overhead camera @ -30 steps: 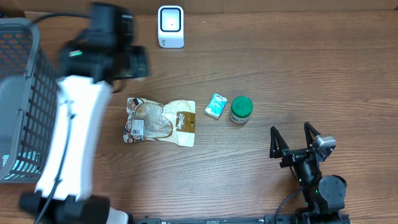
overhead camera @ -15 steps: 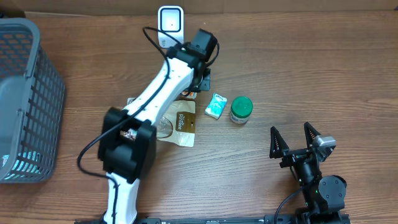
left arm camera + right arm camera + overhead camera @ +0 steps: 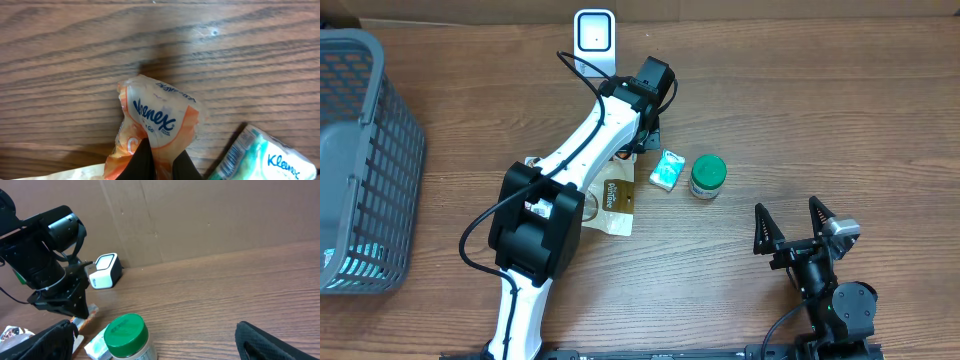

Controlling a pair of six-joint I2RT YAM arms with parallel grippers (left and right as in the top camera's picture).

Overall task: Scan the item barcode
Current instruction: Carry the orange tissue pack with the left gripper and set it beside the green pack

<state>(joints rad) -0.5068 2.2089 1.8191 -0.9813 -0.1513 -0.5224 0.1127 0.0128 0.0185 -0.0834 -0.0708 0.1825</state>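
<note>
The left gripper is clamped on an orange plastic Kleenex tissue pack, near the front of the white box-shaped barcode scanner. The right gripper is spread wide and empty, well away from the scanner. The table is brown wood grain, with a cardboard wall behind. Further out from the scanner lie a teal tissue pack, a green-lidded jar and a beige snack bag, partly under the left arm. A grey mesh basket sits far to the scanner's left.

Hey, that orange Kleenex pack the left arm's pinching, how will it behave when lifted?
The orange Kleenex pack looks soft and floppy: its wrapper crumples where the jaws pinch it. Likely light, being tissues. The glossy film may slip.
</note>
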